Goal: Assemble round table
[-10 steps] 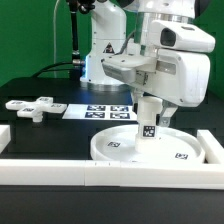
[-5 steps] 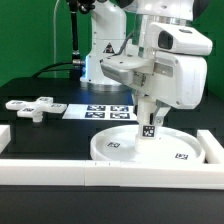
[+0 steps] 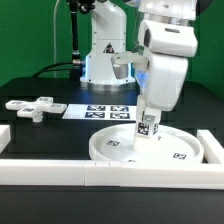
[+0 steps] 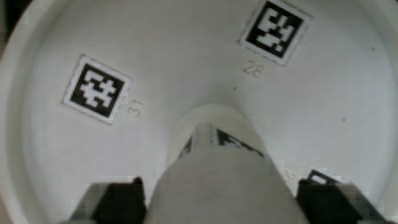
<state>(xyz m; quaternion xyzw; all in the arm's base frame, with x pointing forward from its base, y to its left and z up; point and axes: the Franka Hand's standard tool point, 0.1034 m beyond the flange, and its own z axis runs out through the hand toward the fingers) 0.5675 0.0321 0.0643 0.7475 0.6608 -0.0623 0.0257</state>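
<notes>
seating the short white plastic cylindrical post (image 3: 147,130) upright on the large rimmed white round disc (image 3: 104,150) just below its fingers (image 4: 121,198), the gripper (image 3: 147,114) appears clamped narrowly on the post, which next likely needs twisting home with the wrist plumb.

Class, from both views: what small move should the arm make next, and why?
Probably twist the post about its own axis while pressing lightly down. The gripper is shut on it, it stands upright at the middle of the round disc, and the cross-shaped foot piece lies apart, so seating the post seems to come first.
</notes>
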